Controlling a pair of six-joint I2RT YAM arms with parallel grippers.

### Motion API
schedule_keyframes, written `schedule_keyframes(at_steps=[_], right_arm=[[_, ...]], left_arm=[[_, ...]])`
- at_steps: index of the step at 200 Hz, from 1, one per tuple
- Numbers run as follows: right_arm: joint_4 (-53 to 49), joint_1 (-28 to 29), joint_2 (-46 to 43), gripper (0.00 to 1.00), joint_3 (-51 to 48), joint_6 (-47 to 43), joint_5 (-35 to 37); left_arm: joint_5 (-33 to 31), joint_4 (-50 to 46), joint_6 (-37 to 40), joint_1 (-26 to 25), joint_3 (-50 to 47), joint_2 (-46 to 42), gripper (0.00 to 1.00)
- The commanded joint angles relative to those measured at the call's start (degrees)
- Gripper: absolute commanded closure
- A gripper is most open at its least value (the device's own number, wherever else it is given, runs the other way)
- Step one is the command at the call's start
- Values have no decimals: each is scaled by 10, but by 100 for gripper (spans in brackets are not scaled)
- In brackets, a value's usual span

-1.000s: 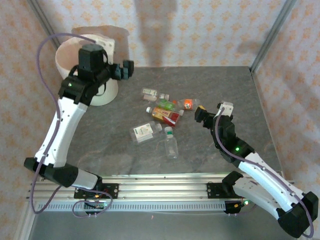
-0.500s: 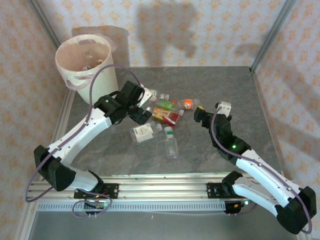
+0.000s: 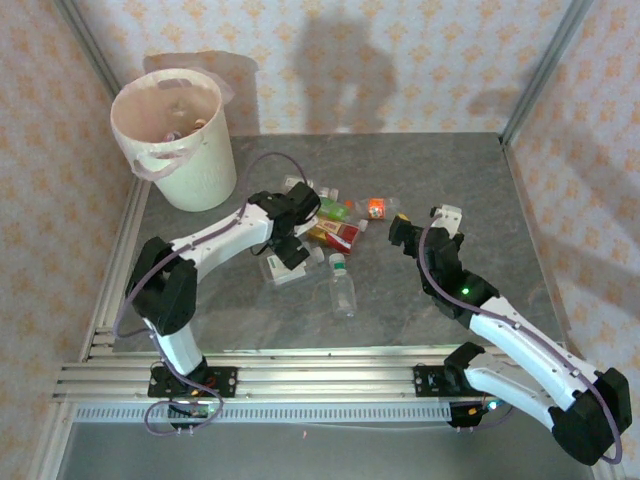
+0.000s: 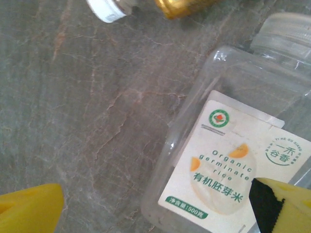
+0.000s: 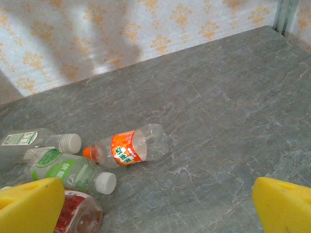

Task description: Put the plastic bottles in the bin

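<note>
One clear flat plastic bottle with a white label (image 4: 228, 165) is lying just left of the middle of the grey counter (image 3: 450, 170), right under the left tool (image 4: 155, 213) (spread wide, gripping nothing), sitting off-centre in its opening, long axis slanting across; the right tool (image 3: 398, 232), likewise gaping empty, is hanging farther away.

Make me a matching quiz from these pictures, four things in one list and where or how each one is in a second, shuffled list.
1 bin
2 orange-label bottle
3 rice-label bottle
4 right gripper

A open, holding nothing
B upright, far left
C lying next to the green-label bottle
D lying under the open left gripper

Pairs: 1B, 2C, 3D, 4A
</note>
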Motion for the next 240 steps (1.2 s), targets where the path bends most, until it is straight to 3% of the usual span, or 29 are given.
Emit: schedule_keyframes(at_steps=[1, 52, 85, 129, 155, 209, 240], right_arm=[[-19, -2, -1, 1, 4, 9, 28], [-24, -3, -1, 1, 0, 12, 34], [-22, -4, 0, 1, -3, 15, 36], [-30, -4, -2, 1, 1, 13, 37], [-36, -4, -3, 1, -1, 14, 38], [-31, -4, 2, 1, -3, 20, 38], [-29, -4, 10, 1, -1, 23, 36]], left_arm=[[13, -4, 26, -7, 0, 15, 0], [132, -55, 47, -7, 7, 43, 0], [113, -32, 56, -7, -4, 47, 0], [163, -49, 61, -7, 16, 67, 0], [156, -33, 38, 1, 9, 41, 0], [296, -7, -13, 35, -33, -39, 0], [230, 24, -73, 41, -68, -45, 0]])
